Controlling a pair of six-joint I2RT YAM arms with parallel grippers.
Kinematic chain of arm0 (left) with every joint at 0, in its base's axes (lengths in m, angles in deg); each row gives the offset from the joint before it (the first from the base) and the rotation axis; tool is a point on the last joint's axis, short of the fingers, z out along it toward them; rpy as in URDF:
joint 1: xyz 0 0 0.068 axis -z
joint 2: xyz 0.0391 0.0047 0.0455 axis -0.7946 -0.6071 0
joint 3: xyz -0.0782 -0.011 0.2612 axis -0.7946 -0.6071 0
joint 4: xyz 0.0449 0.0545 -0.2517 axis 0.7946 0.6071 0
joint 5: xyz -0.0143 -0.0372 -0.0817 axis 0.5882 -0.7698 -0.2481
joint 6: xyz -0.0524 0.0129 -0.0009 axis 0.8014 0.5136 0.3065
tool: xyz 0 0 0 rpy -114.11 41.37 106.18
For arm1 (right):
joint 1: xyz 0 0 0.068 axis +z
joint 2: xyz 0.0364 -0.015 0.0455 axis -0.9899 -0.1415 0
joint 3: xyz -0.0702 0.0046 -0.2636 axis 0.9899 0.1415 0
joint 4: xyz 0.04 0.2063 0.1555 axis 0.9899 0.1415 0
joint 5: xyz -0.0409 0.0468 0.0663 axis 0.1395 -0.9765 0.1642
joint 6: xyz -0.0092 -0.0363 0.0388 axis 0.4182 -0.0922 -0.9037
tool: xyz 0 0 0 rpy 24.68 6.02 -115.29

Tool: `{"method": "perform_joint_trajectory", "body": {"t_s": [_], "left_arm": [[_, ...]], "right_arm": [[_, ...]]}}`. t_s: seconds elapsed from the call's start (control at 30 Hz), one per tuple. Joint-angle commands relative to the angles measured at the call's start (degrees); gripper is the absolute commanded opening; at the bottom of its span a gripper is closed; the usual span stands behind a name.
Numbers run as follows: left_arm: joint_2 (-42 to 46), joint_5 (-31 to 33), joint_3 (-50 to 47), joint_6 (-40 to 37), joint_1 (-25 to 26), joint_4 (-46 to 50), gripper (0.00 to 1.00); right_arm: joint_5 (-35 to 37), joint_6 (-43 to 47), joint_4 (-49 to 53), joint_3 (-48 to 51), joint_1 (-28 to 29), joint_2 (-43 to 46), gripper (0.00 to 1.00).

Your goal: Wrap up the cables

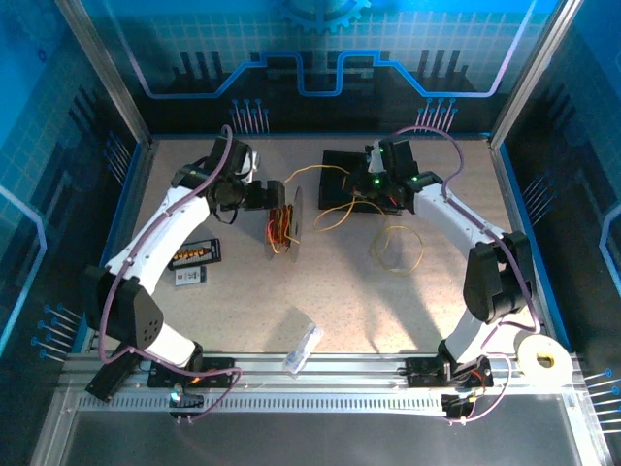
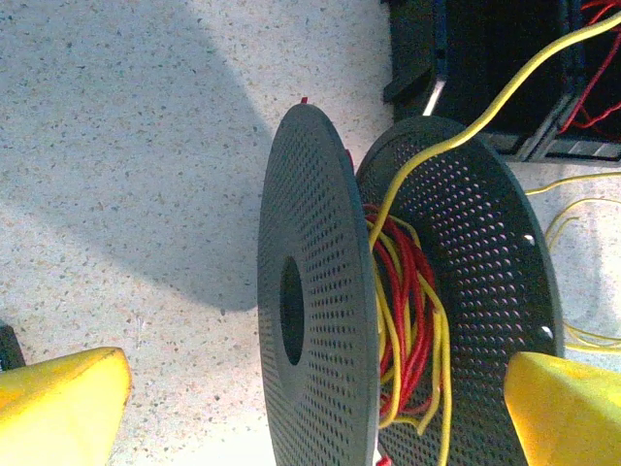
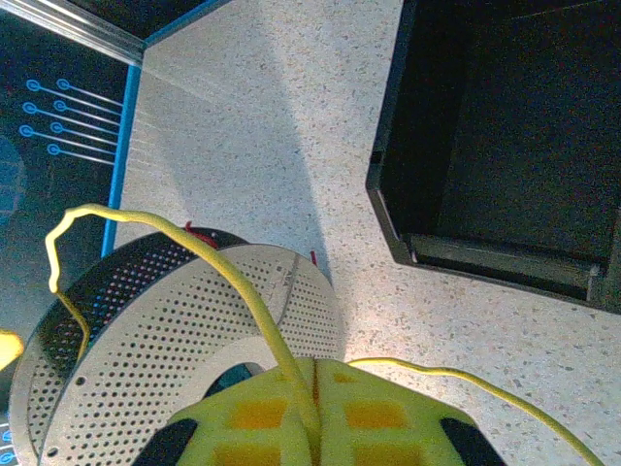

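Pads (image 3: 257, 413) of the right gripper (image 3: 312, 408) press together on one yellow strand of the cables (image 3: 233, 282), which runs to the black spool (image 2: 320, 291). The left gripper (image 2: 315, 388) is spread, straddling that spool near the table's (image 1: 388, 320) middle. Red and yellow turns fill the core, and a slack loop (image 1: 400, 248) lies toward the right edge. Thin, light and springy, the wire probably slips, so it is best pinched close to the spool.
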Motion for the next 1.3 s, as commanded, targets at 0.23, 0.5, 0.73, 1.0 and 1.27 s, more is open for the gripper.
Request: {"method": "perform_joint_trajectory", "body": {"t_s": [0.23, 0.5, 0.73, 1.0, 1.27], "left_arm": [[-8.2, 5.8, 7.1, -3.0, 2.1, 3.9, 0.81], [-10.0, 6.8, 8.3, -3.0, 2.1, 3.8, 0.62], [-10.8, 6.4, 8.5, -3.1, 2.1, 3.8, 0.58], [-11.6, 6.0, 8.1, -3.3, 2.1, 3.6, 0.54], [-12.2, 6.1, 8.4, -3.6, 2.1, 3.8, 0.49]], "right_arm": [[-2.7, -2.2, -3.0, 1.8, 0.9, -1.5, 0.0], [-2.8, -1.4, -2.1, 1.7, 1.2, -1.8, 0.0], [-2.7, -1.2, -2.0, 1.7, 1.3, -2.2, 0.0], [-2.9, -1.3, -2.1, 1.8, 1.4, -2.6, 0.0], [-3.4, -1.3, -2.2, 1.8, 1.5, -2.5, 0.0]]}}
